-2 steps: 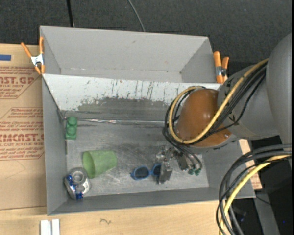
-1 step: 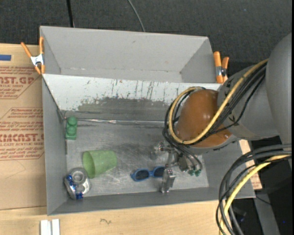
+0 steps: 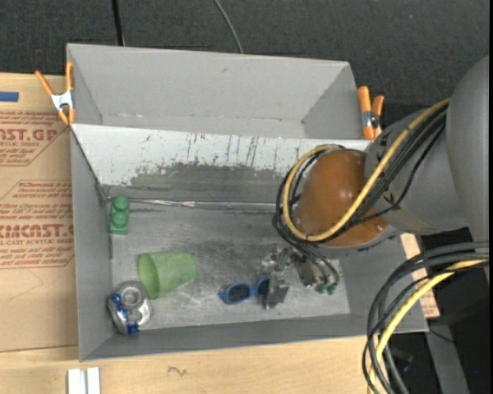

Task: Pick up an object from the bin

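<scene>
My gripper (image 3: 276,284) hangs low over the bin's floor at the front right, under the orange wrist cover. A small blue thing (image 3: 237,293), dark in places and long in shape, lies flat right beside it on its left, its right end touching or just under the gripper's tip. Whether the gripper has hold of it I cannot tell. A pale green plastic cup (image 3: 167,272) lies on its side further left.
A crushed silver and blue drinks can (image 3: 128,306) sits in the front left corner. A small green bottle-like piece (image 3: 119,216) stands by the left wall. The arm and its cables cover the bin's right side.
</scene>
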Robot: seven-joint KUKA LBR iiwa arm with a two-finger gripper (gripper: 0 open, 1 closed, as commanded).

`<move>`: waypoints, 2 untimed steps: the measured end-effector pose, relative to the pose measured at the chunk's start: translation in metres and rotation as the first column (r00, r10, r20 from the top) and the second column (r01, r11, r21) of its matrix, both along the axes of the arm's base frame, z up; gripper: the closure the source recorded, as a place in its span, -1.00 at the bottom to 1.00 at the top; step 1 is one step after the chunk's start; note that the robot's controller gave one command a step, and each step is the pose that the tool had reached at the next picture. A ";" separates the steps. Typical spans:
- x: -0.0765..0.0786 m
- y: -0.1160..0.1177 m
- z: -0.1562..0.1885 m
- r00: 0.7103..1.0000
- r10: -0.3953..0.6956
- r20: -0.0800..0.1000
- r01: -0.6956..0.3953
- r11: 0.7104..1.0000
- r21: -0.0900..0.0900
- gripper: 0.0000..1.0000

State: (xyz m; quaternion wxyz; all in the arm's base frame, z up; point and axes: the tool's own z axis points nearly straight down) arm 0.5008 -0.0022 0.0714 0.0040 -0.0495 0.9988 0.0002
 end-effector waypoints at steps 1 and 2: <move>0.008 -0.003 0.126 0.974 0.226 0.000 -0.226 0.974 -0.003 1.00; 0.052 -0.040 0.300 0.773 0.635 0.000 -0.635 0.773 -0.007 1.00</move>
